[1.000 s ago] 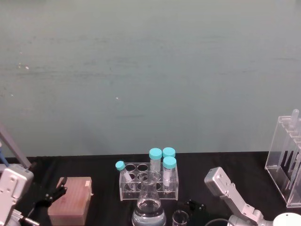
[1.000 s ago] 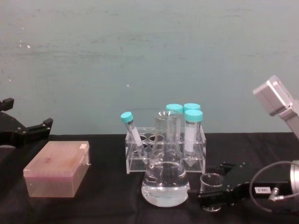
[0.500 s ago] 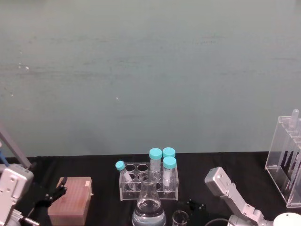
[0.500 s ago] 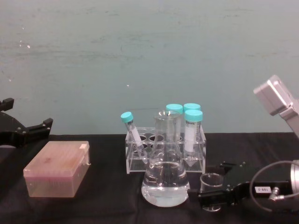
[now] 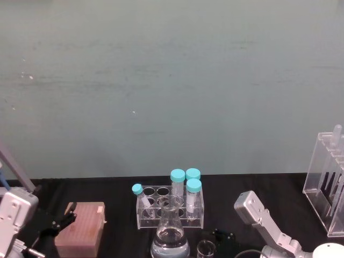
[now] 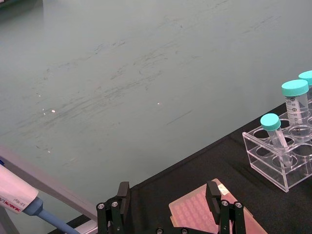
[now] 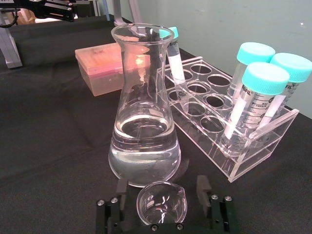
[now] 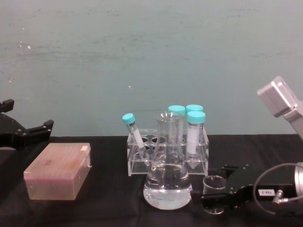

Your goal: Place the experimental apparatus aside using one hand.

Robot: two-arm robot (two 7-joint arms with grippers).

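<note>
Straddling the small glass beaker, the right gripper sits low on the black table. Its jaws are spread wider than the beaker, with a slim gap on each side, and grip nothing. The beaker stands upright just beside the large conical flask, which is part-filled with clear liquid. A clear tube rack holding teal-capped tubes stands behind the flask. The tall acrylic rack stands at the table's far right, well apart. The left gripper hovers by the pink tip box, jaws wide and empty.
</note>
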